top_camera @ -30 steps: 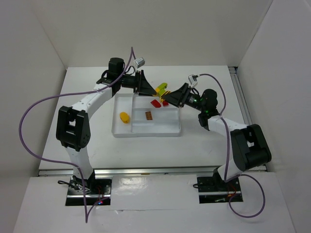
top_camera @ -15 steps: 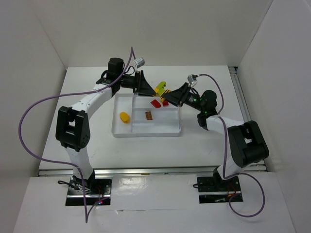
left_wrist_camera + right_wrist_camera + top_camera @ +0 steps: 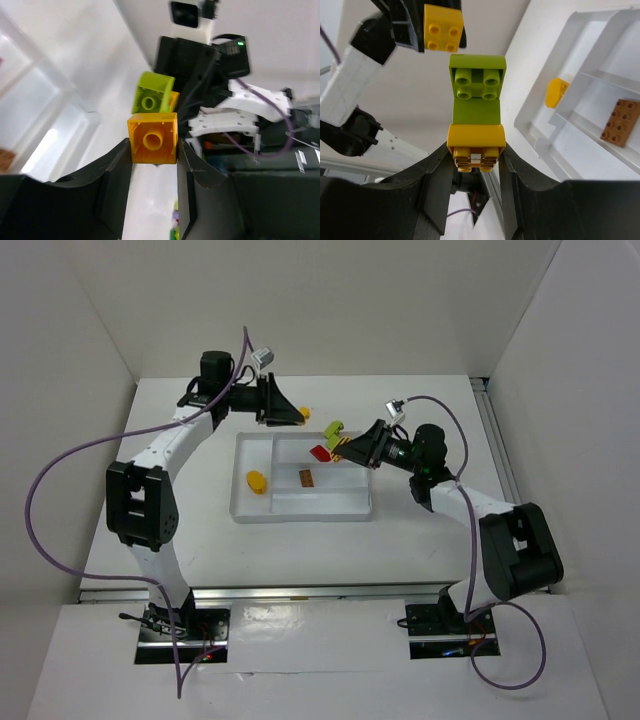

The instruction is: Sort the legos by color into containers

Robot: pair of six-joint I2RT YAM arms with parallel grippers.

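Top view: left gripper point(image 3: 297, 413) is clamped on an orange-yellow brick point(image 3: 304, 412), held above the table point(image 3: 420, 530) just past the far rim of the tray point(image 3: 300, 519). Right gripper point(image 3: 345, 444) is closed on a two-brick stack, with the lime green brick point(image 3: 333, 427) sticking out past the fingertips at the tray's far rim; the two held loads are near each other but apart. In the tray: a rounded orange brick point(image 3: 256, 481) in the left compartment, a brown brick point(image 3: 307, 477) in a small middle compartment, and a red brick point(image 3: 320, 452) in the far compartment just beside the right fingertips. Left wrist: both fingers point(image 3: 117, 170) are pressed on the sides of the orange-yellow brick point(image 3: 152, 138), underside facing the camera. The lime green brick point(image 3: 150, 94) sits beyond it, not touching, with the right arm behind; a tray divider point(image 3: 27, 75) shows at the left. Right wrist: right gripper point(image 3: 476, 159) pinches the yellow base brick point(image 3: 476, 144), and the lime green brick point(image 3: 477, 82) is stacked on its far end, studs toward the lens. The orange-yellow brick point(image 3: 442, 27) is up top between the left fingers, clear of the green one. Tray point(image 3: 540, 122) is at the right with the rounded orange brick point(image 3: 555, 92) and brown brick point(image 3: 620, 122) in separate compartments.
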